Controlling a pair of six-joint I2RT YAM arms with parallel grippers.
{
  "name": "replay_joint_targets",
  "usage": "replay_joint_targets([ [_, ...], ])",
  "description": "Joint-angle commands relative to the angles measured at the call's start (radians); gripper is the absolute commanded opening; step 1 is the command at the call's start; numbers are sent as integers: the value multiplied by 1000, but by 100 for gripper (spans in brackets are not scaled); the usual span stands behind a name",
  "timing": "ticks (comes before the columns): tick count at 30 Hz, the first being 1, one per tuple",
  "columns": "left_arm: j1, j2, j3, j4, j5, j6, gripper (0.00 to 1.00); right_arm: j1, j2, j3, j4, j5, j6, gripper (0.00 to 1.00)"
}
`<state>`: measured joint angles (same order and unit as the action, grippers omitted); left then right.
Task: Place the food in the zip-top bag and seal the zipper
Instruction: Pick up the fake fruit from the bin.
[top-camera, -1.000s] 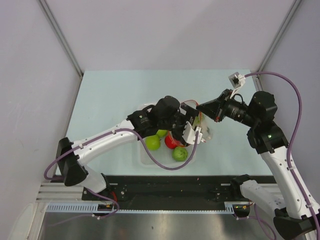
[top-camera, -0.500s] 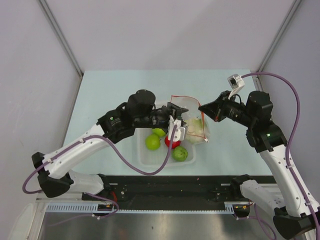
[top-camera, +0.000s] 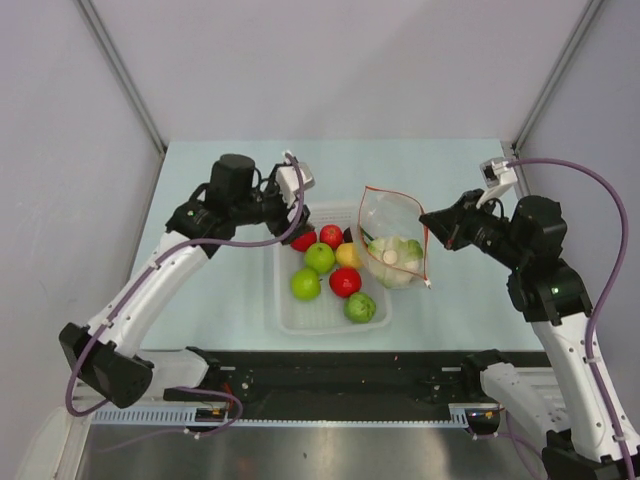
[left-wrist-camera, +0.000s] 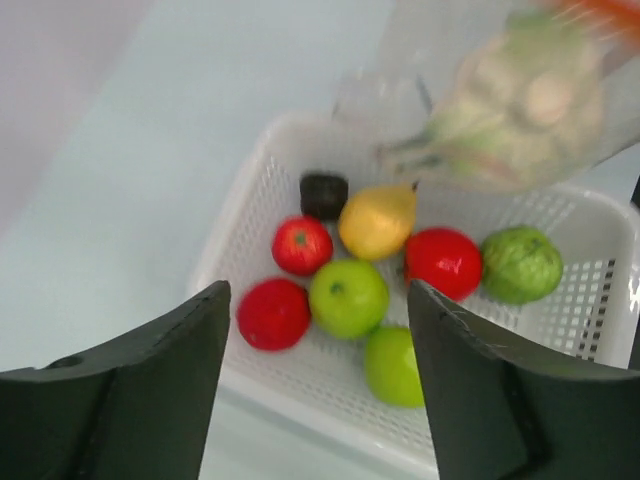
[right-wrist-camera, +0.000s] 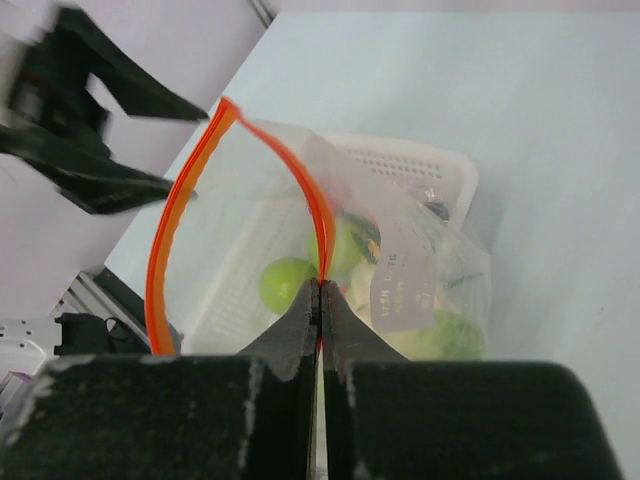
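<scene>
Jaws of the left gripper (top-camera: 298, 228) gape wide, holding nothing, above the basket's (top-camera: 285, 318) eleven o'clock corner. The right gripper (right-wrist-camera: 322, 290) pinches the zipper (right-wrist-camera: 175, 220); the bag (top-camera: 392, 222), at the basket's two o'clock, holds cabbage (top-camera: 395, 262). Fruits (left-wrist-camera: 346, 297), lemon (left-wrist-camera: 375, 220) and a dark lump (left-wrist-camera: 323, 193) fill the basket.

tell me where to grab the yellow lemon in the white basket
Grip the lemon across its fat belly, coming straight down from above. The pointed tip would probably slip. A red apple, a red fruit and a green apple crowd its sides, so a sideways approach looks blocked, and the bag hangs close beside the tip.
</scene>
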<state>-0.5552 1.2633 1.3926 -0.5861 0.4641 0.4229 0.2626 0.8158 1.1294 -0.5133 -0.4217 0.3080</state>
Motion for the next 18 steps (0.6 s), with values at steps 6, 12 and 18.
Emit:
replay_joint_targets([
  [6, 37, 39, -282, -28, 16, -56, 98, -42, -30, 58, 2, 20, 16, 0],
  [12, 17, 137, -291, -52, -19, -35, 100, -51, -20, 98, 9, 46, 31, 0],
  [18, -54, 202, -297, -66, -70, 37, 100, -77, -18, 133, 42, -9, 91, 0],
])
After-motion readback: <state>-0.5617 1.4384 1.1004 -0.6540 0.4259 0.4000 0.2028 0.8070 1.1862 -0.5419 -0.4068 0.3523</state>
